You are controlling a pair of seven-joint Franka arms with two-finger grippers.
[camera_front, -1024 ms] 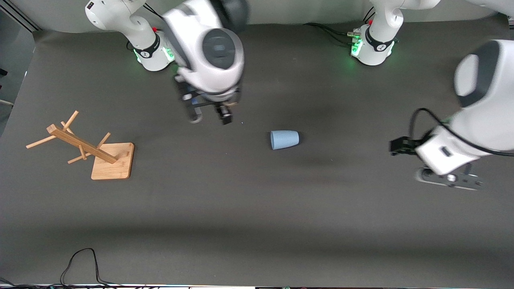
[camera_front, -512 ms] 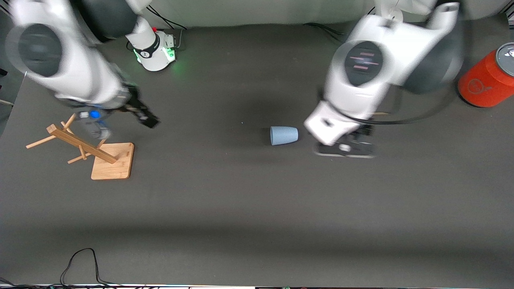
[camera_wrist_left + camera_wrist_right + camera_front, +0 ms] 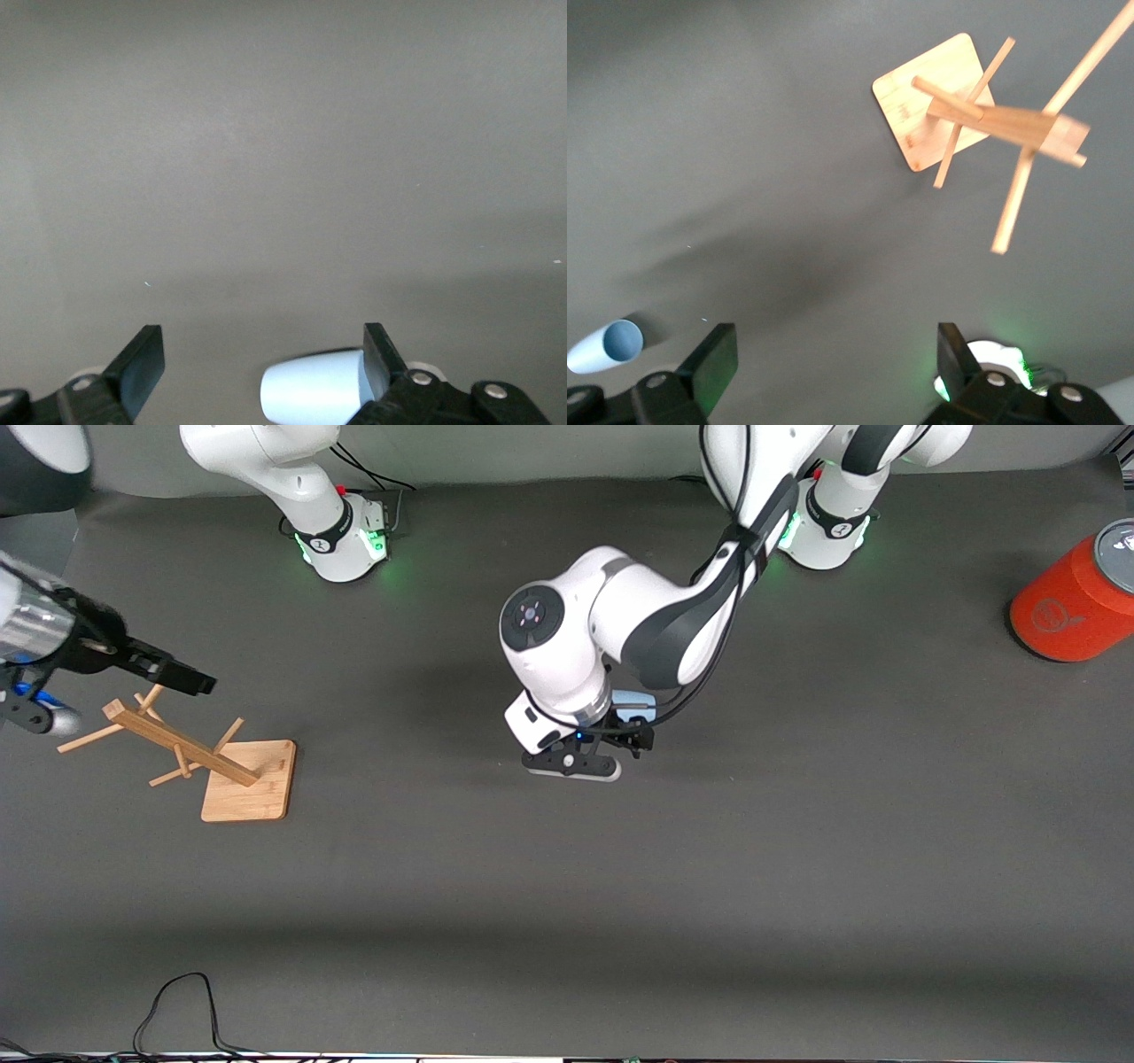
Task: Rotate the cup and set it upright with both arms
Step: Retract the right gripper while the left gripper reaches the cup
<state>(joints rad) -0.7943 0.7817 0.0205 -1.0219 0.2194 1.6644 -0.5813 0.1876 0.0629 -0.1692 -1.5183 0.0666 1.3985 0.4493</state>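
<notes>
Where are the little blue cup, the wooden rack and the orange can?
cup (image 3: 310, 394): left wrist view, on its pale-blue side wall.
wooden rack (image 3: 252, 788): front view, on its flat square base.
orange can (image 3: 1063, 615): front view, on its orange side.

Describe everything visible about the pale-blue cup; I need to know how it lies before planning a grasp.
The cup is a small, plain, pale-blue tumbler that looks like smooth plastic, slightly tapered and handleless. It lies on its side on the dark table, near the middle, not upright. In the front view the left arm hides most of it. The left pincer stands open well above it, not touching it. The right wrist view shows its open mouth.
</notes>
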